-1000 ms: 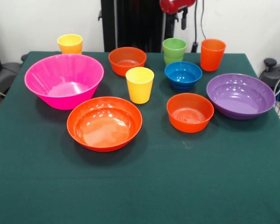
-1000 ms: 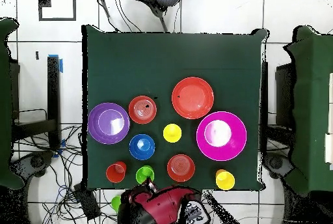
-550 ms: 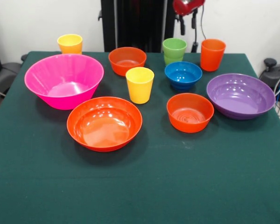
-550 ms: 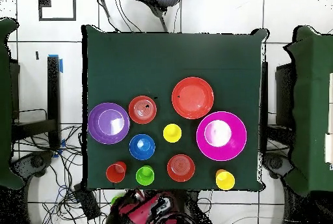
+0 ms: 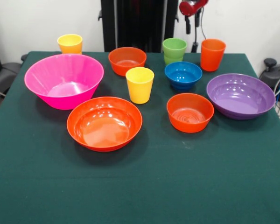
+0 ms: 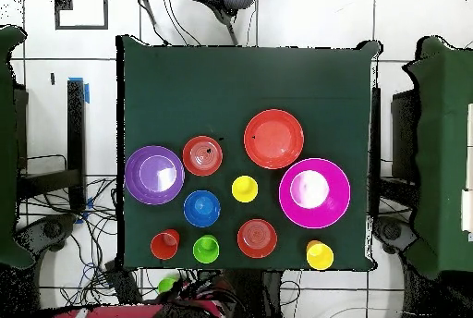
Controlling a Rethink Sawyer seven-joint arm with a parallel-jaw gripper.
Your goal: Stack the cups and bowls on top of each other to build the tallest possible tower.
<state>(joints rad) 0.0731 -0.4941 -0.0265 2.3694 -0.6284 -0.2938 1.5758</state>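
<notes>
Front view: every piece stands apart, upright, unstacked on the bench [image 5: 144,186]; big pink bowl [image 5: 64,80] suits the base. Gripper [image 5: 192,9] retracted; fingers open.

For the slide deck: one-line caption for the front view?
Ten cups and bowls, from pink bowl to purple bowl, unstacked on green table.

Arm [image 5: 192,7] cut off by top edge; hand's open (overhead shows only a red sliver).
</notes>
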